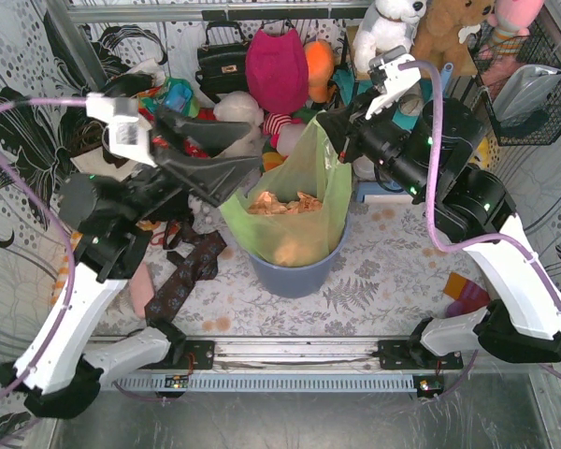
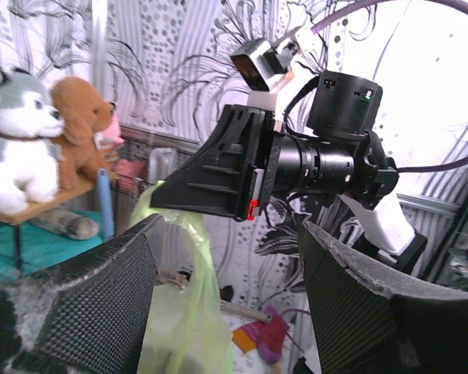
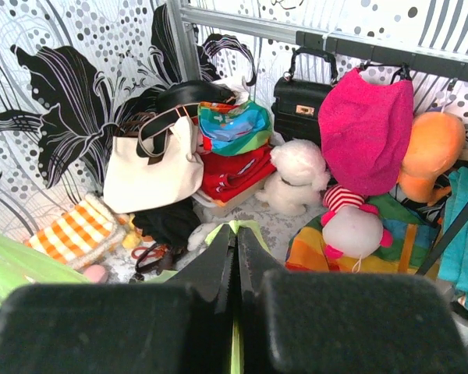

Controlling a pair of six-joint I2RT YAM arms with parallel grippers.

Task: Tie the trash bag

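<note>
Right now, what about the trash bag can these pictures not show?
Top view: the bottom of the trash bag, hidden inside the bin.
Right wrist view: how much bag the shut right jaws pinch; they cover it.
Left wrist view: the bag's lower part, cut off below.

Lab test cell, prob.: printed backdrop walls [image 3: 62,101], alu frame rail [image 3: 242,23], piled plush toys [image 1: 388,23].

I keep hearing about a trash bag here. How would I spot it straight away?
Find the blue-grey round bin in the middle of the table. The trash bag is the thin lime-green plastic lining it and rising above its rim, with tan crumpled paper inside. The magenta bag hanging behind is opaque fabric; this one is translucent.
</note>
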